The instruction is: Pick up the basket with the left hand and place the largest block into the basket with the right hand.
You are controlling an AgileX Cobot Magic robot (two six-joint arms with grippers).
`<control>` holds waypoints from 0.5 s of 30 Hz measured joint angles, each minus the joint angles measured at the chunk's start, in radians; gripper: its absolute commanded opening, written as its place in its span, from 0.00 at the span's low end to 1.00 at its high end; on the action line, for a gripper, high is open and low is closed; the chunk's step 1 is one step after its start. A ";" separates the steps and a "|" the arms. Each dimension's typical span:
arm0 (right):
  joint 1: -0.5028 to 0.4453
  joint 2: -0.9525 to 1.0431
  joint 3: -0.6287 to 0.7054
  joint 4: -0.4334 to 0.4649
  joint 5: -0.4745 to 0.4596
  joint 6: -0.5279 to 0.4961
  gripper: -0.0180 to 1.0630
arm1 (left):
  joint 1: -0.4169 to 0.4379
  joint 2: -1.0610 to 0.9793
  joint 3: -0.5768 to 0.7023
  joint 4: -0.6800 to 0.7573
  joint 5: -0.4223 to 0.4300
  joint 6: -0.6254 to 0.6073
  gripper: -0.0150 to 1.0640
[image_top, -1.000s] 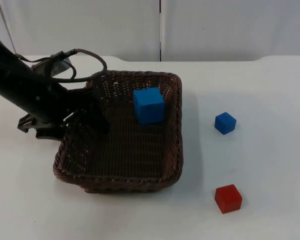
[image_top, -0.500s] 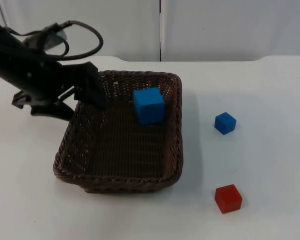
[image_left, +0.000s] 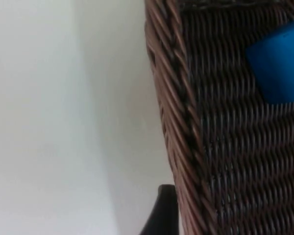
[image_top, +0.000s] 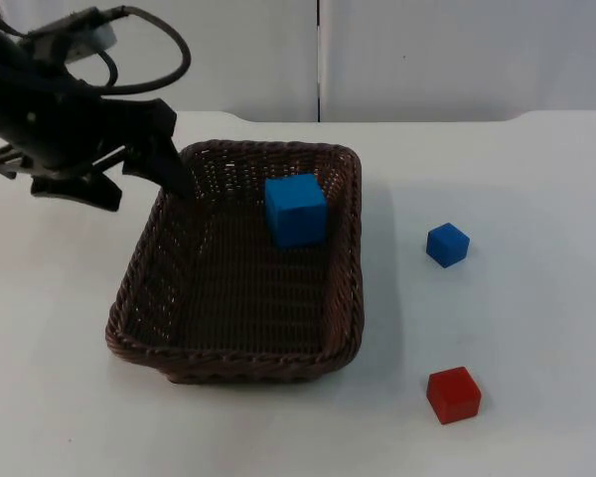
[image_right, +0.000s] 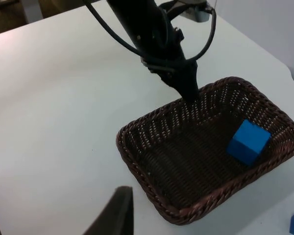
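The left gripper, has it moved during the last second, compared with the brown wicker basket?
Yes. The left gripper has moved up the top view, from the brown wicker basket's left wall toward its far left corner.

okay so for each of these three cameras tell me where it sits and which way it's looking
Top view: fixed above, facing down and forward at the basket; left gripper at its far-left rim.
Left wrist view: on the left arm, along the basket's rim; one black fingertip.
Right wrist view: on the raised, waiting right arm, down onto basket and left arm; own fingertip.
All share the large blue block.
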 measured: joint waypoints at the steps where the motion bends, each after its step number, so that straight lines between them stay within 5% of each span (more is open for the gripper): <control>1: 0.000 0.000 0.000 0.000 0.000 0.000 0.99 | 0.000 -0.015 0.007 0.002 -0.002 -0.002 0.69; 15: 0.000 -0.066 0.027 -0.010 -0.032 0.000 0.99 | 0.000 -0.152 0.054 0.025 0.056 -0.016 0.69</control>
